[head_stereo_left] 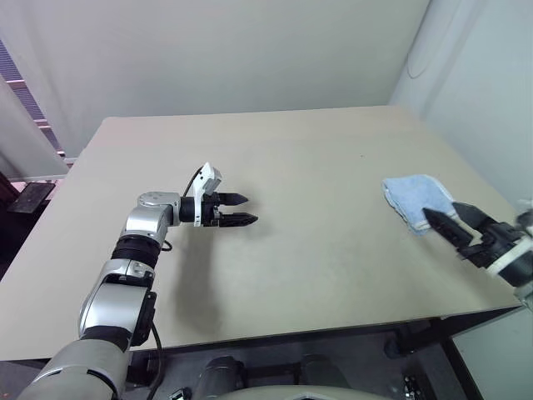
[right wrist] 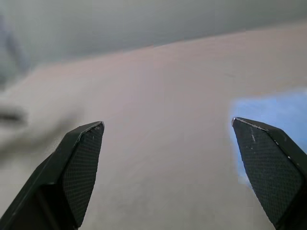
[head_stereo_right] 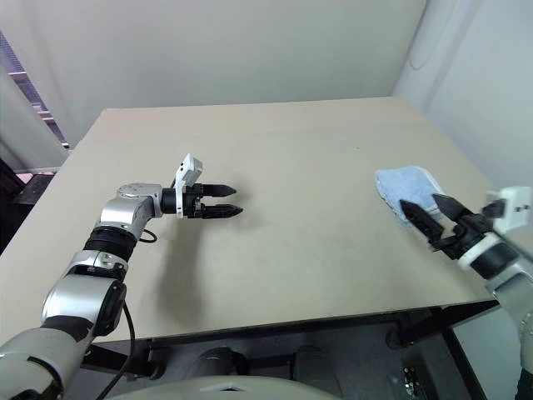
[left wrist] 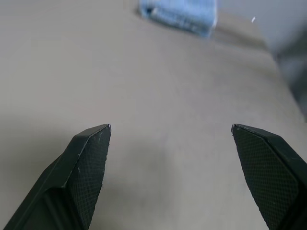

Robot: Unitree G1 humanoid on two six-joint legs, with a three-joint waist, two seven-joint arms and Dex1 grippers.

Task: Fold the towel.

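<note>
Over the left half of the beige table [head_stereo_left: 316, 167] the left gripper [head_stereo_left: 241, 209] hangs just above the bare surface, pointing across toward the right side, its two black fingers spread apart with nothing between them — the left wrist view shows only tabletop in the gap, and the towel [left wrist: 180, 14] far off beyond the fingertips. The middle of the table lies bare between the two arms. On the right side, near the right edge, the towel [head_stereo_left: 414, 198] rests as a small, compact light blue bundle, already folded over on itself, with layered edges showing along one side. Just in front of it, at the near right corner of the table, the right gripper [head_stereo_left: 448, 223] is raised above the surface — its fingers stand wide apart and hold nothing, their tips overlapping the near edge of the towel in the head views without gripping it. In the right wrist view a blue patch of the cloth [right wrist: 273, 112] shows beside one finger.
</note>
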